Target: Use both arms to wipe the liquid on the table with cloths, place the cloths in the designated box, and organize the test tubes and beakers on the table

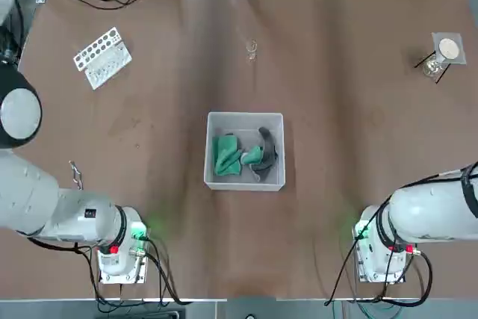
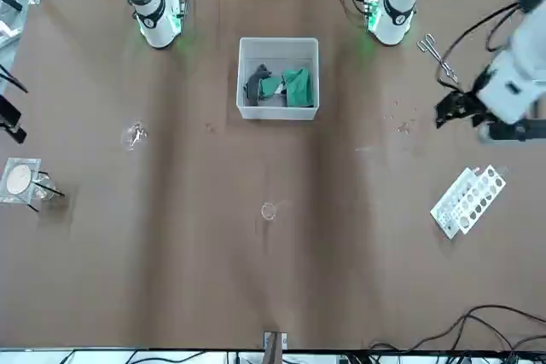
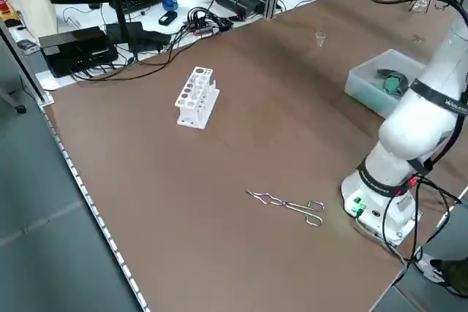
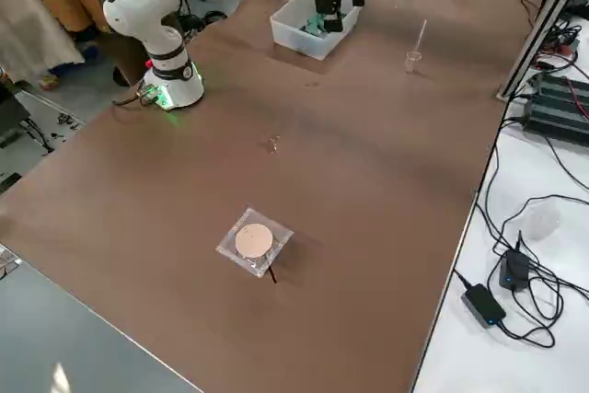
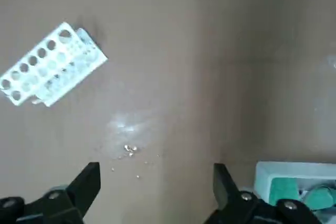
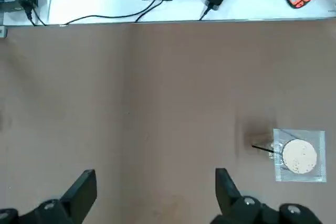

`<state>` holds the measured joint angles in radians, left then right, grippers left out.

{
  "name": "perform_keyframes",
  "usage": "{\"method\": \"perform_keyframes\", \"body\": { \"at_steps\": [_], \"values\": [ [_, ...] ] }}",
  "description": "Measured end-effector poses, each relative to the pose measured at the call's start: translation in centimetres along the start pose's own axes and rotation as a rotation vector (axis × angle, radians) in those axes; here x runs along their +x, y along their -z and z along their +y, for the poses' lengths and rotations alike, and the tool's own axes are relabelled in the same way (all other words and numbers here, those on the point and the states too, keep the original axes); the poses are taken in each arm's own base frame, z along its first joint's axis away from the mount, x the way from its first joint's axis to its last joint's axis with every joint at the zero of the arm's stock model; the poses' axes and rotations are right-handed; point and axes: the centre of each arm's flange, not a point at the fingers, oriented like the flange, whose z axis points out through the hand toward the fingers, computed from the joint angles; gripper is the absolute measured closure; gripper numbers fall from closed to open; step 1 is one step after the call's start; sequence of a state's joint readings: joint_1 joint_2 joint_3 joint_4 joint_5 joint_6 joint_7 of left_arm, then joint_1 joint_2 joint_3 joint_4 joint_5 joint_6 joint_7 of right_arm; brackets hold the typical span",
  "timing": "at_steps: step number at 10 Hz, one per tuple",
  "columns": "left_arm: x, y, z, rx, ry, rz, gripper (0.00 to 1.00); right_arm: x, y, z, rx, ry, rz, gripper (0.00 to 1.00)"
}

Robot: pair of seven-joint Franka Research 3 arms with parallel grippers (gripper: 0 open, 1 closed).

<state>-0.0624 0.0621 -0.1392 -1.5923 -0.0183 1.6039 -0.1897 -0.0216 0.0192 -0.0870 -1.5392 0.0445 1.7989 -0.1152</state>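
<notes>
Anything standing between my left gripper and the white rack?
Nothing visible stands in the way. The left gripper hovers open over the robot's left side of the table; between it and the white rack only liquid droplets lie on the tabletop.

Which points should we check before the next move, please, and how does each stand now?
Cloths inside the box: ok, both lie within its walls.
Left end effector open and holding nothing: ok, over the table's left side.
Right end effector open and holding nothing: ok, over the right side.
Table wiped dry: not ok, droplets remain near the white rack.
Test tubes standing in the rack: cannot tell.
Metal tongs off the table: not ok, they lie on it.
</notes>
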Motion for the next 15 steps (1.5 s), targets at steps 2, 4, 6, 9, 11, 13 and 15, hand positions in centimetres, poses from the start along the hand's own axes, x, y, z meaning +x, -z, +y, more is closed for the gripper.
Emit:
{"method": "perform_keyframes", "body": {
  "at_steps": [2,4,6,9,11,13,15],
  "values": [
    [-1.8,-3.4,5.0,-0.008,-0.036,-0.057,0.05,0.3,-1.4,-3.2,0.015,0.053,-0.030,0.00],
    [-3.9,-6.2,9.9,0.001,-0.049,-0.086,0.04,0.9,-5.9,-8.0,0.031,0.128,-0.103,0.00],
    [-7.0,-9.9,16.2,0.012,-0.072,-0.087,0.02,1.2,-10.6,-10.3,0.034,0.160,-0.177,0.00],
    [-14.6,-17.0,25.1,0.031,-0.101,-0.081,0.00,1.3,-17.4,-10.9,0.029,0.165,-0.273,0.00],
    [-19.0,-21.5,28.4,0.021,-0.099,-0.070,0.02,1.7,-22.2,-11.5,0.016,0.180,-0.297,0.00],
    [-22.5,-26.2,30.3,-0.007,-0.112,-0.083,0.04,2.2,-24.2,-11.9,0.008,0.186,-0.281,0.00],
    [-24.1,-30.9,31.3,-0.012,-0.128,-0.137,0.09,2.3,-24.1,-11.6,0.006,0.182,-0.273,0.00]
  ]
}}
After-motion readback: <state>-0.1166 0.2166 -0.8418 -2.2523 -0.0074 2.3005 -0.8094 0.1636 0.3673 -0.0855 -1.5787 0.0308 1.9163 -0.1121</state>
